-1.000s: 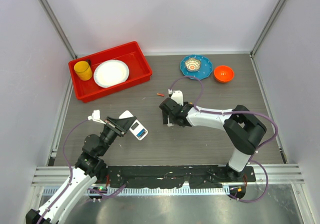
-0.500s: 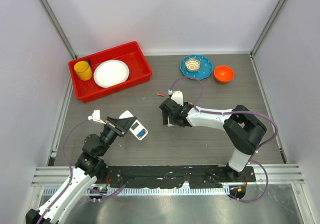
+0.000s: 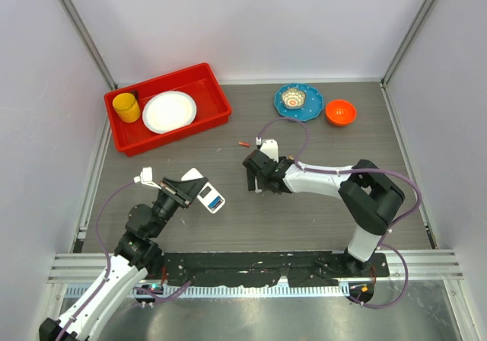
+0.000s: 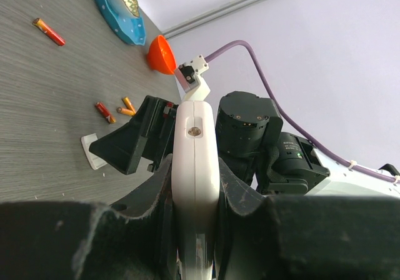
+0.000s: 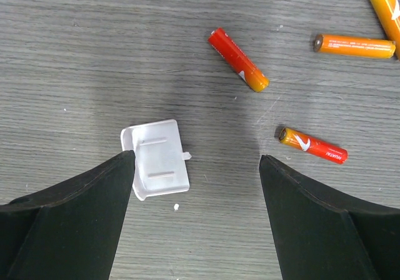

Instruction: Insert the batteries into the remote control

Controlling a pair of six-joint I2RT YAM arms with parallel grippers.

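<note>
My left gripper (image 3: 195,189) is shut on the white remote control (image 3: 208,196) and holds it edge-up, as the left wrist view (image 4: 195,167) shows. My right gripper (image 5: 195,157) is open, low over the table. The small white cover piece (image 5: 156,158) lies by its left fingertip. Several orange-red batteries lie near it: one (image 5: 237,59) ahead of the jaws, one (image 5: 312,145) beside the right fingertip, and two (image 5: 354,45) further right. A lone red battery (image 3: 243,141) lies further back on the table.
A red tray (image 3: 207,75) at the back left holds a yellow cup (image 3: 126,107) and a white plate (image 3: 169,112). A blue plate (image 3: 311,103) with a small bowl and an orange bowl (image 3: 340,112) stand at the back right.
</note>
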